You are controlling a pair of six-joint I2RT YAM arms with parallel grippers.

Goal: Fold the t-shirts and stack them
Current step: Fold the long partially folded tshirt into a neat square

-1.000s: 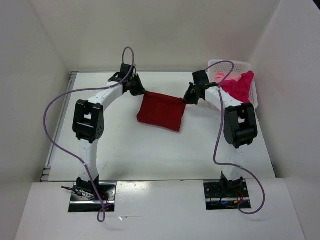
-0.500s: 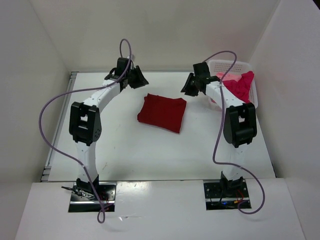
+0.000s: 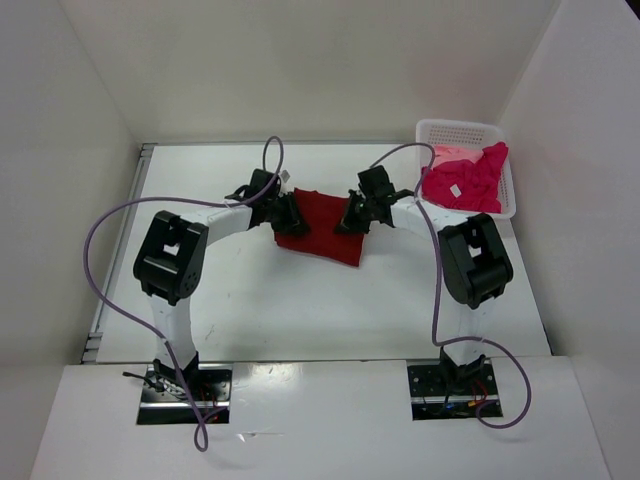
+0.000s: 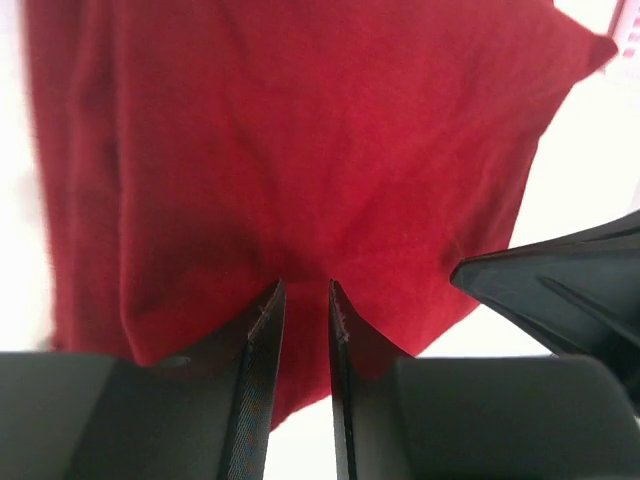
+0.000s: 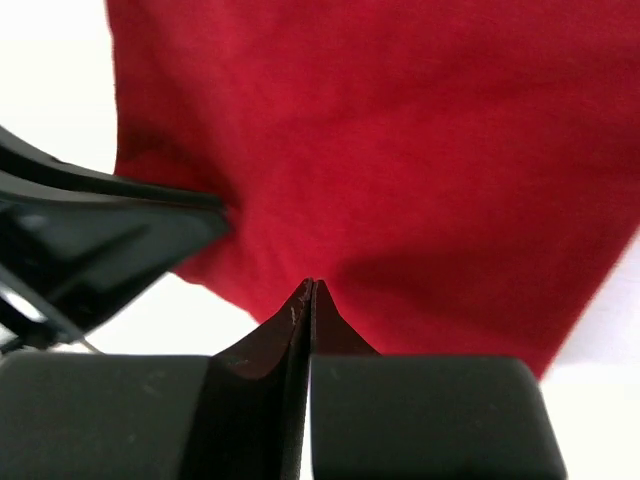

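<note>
The red shirt is laid folded at mid-bench. The left fingers are set at its left edge, parted by a narrow gap. Cloth is seen through it, though whether any is caught cannot be told. The right fingers are pressed fully together at its right edge, with nothing apparently held. Pink shirts are heaped in the basket — far right.

From above, the left gripper and right gripper cover the side edges of the dark red t-shirt; both wrist views crop it at the top. In the basket at the worktop's far right corner, the magenta t-shirt hides most of the pale pink t-shirt.
</note>
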